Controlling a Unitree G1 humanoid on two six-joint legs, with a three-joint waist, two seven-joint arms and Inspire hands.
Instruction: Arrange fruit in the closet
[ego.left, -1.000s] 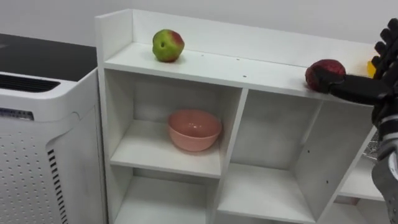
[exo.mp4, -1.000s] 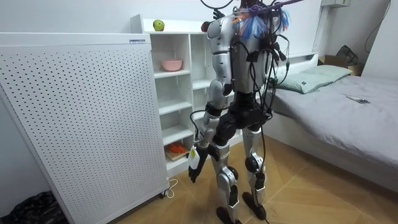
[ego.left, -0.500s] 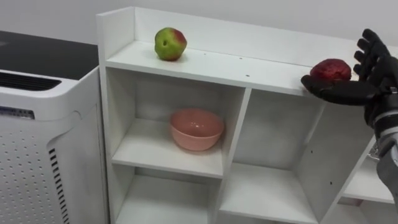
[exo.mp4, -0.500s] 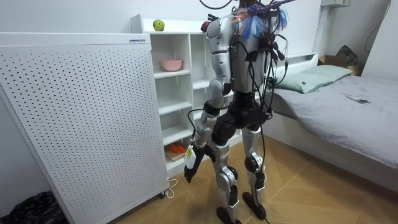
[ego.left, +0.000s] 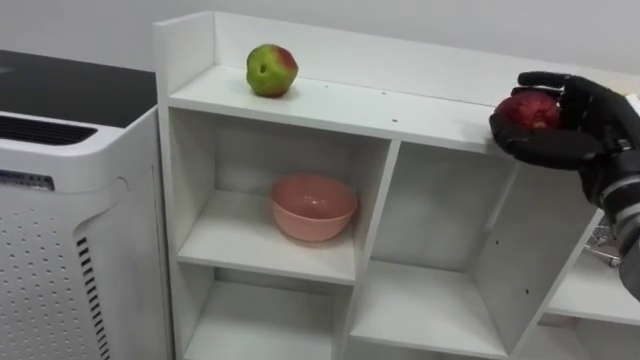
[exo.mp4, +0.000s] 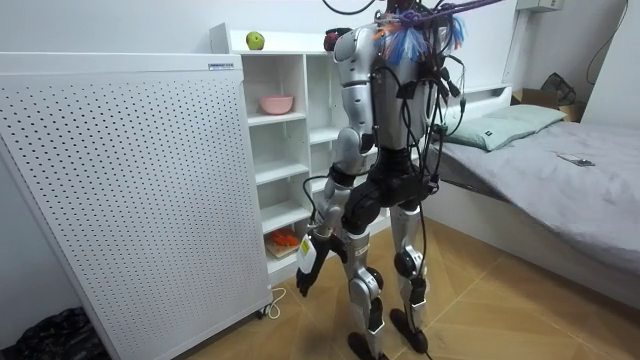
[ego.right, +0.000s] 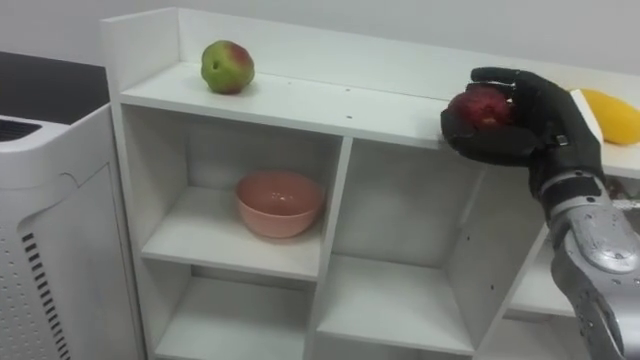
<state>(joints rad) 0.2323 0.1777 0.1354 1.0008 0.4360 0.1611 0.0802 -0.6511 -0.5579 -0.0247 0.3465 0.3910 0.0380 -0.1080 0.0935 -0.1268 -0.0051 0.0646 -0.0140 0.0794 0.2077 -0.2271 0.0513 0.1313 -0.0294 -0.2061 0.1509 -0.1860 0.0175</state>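
A dark red apple (ego.left: 527, 110) sits at the front edge of the white closet's top shelf (ego.left: 340, 105), right of the middle. My right hand (ego.left: 590, 118) comes in from the right and is curled round it, thumb beneath and fingers over the top. A green and red apple (ego.left: 271, 70) rests on the same shelf at its left end, apart from the hand. Just right of my hand lies a yellow fruit (ego.right: 612, 115). In the room view I stand facing the closet, and my left hand (exo.mp4: 308, 262) hangs low beside my thigh.
A pink bowl (ego.left: 313, 207) stands in the upper left compartment; the compartments beside and below it hold nothing. A white perforated appliance (ego.left: 60, 210) stands against the closet's left side. A bed (exo.mp4: 560, 170) lies at the room view's right. Orange items (exo.mp4: 285, 240) sit on a low shelf.
My right hand's fingers, spread open behind the red apple before, have curled down over it. The green and red apple and the bowl have not moved.
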